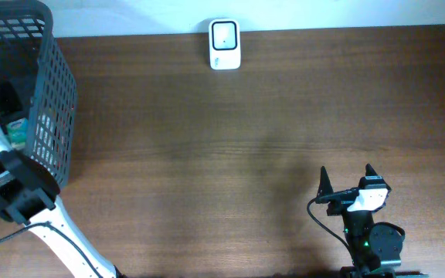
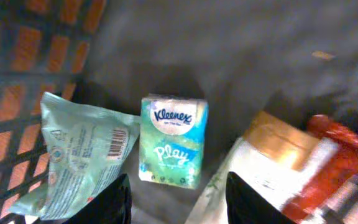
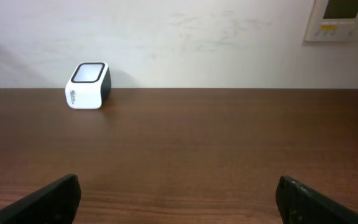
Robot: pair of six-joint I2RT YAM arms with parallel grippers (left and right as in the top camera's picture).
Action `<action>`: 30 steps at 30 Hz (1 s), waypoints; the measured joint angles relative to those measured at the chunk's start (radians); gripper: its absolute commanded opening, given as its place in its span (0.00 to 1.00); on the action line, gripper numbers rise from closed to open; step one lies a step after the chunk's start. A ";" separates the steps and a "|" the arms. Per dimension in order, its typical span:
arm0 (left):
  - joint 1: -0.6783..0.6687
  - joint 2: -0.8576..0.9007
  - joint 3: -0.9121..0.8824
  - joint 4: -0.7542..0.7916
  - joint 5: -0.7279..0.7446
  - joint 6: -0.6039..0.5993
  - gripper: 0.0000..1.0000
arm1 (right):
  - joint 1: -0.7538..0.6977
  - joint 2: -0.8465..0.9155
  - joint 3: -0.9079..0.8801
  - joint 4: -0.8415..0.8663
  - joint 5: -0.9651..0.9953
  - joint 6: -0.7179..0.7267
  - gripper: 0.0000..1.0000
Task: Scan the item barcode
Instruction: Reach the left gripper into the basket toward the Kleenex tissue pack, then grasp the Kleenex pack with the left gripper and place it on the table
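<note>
- Left gripper (image 2: 178,199) is down in the basket (image 1: 52,100), jaws partly apart and holding nothing; a tissue pack (image 2: 173,149) stands just past the tips, lined up with the gap.
- Pale pouch (image 2: 79,155) with a printed barcode lies just beside the pack. I can't tell which is the target; the pack looks likelier.
- Right gripper (image 3: 178,186) is spread wide and empty, low over the bench (image 1: 207,154), facing the scanner (image 1: 225,44) at the far edge.
- Progress: early. Nothing picked, nothing scanned.
- Left to do: close on the item, lift it clear of the basket, carry it to the scanner, present the barcode.
</note>
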 measured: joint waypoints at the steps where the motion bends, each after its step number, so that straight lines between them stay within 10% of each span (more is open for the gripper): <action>1: -0.003 0.013 0.000 -0.001 -0.011 0.000 0.46 | 0.000 0.000 0.000 0.000 0.000 0.000 0.99; 25: -0.037 0.150 0.000 -0.026 -0.131 0.022 0.43 | 0.000 0.000 0.000 0.000 0.000 0.000 0.99; 30: -0.037 0.162 0.000 -0.027 -0.169 0.027 0.16 | 0.000 0.000 0.000 0.000 0.000 0.000 0.99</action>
